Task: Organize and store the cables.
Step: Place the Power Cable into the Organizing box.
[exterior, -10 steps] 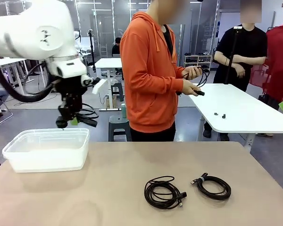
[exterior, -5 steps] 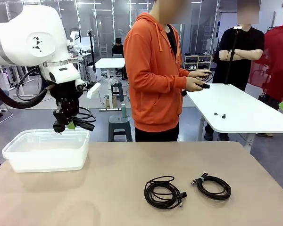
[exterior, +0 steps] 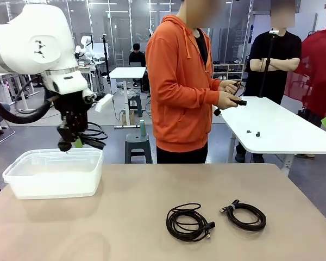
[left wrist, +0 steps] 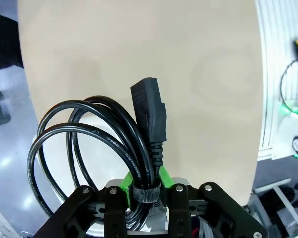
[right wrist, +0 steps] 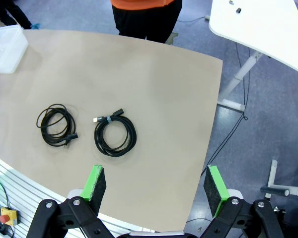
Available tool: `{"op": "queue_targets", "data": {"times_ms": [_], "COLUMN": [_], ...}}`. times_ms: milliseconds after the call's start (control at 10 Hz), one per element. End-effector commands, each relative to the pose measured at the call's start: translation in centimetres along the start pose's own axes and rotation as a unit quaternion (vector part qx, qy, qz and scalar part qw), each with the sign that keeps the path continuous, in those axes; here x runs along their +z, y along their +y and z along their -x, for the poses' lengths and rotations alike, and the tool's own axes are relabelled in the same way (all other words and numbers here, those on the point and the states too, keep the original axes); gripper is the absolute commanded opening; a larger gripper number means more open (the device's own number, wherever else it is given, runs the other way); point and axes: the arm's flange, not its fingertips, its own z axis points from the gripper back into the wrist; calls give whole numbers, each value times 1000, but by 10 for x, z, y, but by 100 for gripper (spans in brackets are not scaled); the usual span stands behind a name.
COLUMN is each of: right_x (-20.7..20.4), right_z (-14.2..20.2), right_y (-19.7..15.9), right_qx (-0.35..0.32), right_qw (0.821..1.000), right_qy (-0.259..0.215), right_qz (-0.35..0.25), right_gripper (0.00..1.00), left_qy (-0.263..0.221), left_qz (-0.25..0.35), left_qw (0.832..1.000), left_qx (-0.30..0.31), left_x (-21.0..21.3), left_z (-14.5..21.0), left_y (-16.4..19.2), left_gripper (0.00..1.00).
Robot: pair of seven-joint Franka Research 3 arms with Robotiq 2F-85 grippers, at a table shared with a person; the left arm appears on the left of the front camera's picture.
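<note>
At the left, the left gripper point(exterior: 69, 142) hangs just above the far rim of a translucent white plastic tub point(exterior: 54, 185). Its green pads are pinched tight on a coiled black power cord point(exterior: 96, 133). In the wrist view we see the pads clamping the cord at its dark fabric strap point(left wrist: 145, 192). A chunky moulded plug point(left wrist: 149, 111) stands up from the grip, and smooth, glossy loops bulge out to one side. The tub is rectangular with rounded corners, and we cannot make out what lies inside it.

Toward the middle of the matte tan table point(exterior: 125, 217) lies a loosely wound thin black cable point(exterior: 187, 222). A neater round cable coil point(exterior: 245, 215) lies near it to the right, apart from it. Both are well away from the tub.

Beyond the table, a person in an orange hoodie holds another black cable in both hands point(exterior: 226, 93).

At the right, the right gripper point(right wrist: 156, 186) hovers high over the table edge, its fingers spread wide and holding nothing.
</note>
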Motion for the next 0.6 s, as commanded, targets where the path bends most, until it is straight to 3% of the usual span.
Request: {"op": "queue_targets", "data": {"times_ms": [0, 200, 500], "right_x": [0, 0, 0], "right_z": [0, 0, 0], "right_y": [1, 1, 1], "right_qx": [1, 1, 1], "right_qw": [1000, 1000, 1000], "right_qy": [-2, -2, -2], "right_qz": [-1, -1, -1], "right_gripper": [100, 100, 100], "left_qy": [-17, -24, -48], "left_qz": [14, -11, -51], "left_qw": [999, 998, 996], "left_qx": [-36, -62, -47], "left_x": [21, 22, 13], "left_z": [51, 98, 162], "left_y": [-12, -21, -31], "left_gripper": [15, 15, 15]}}
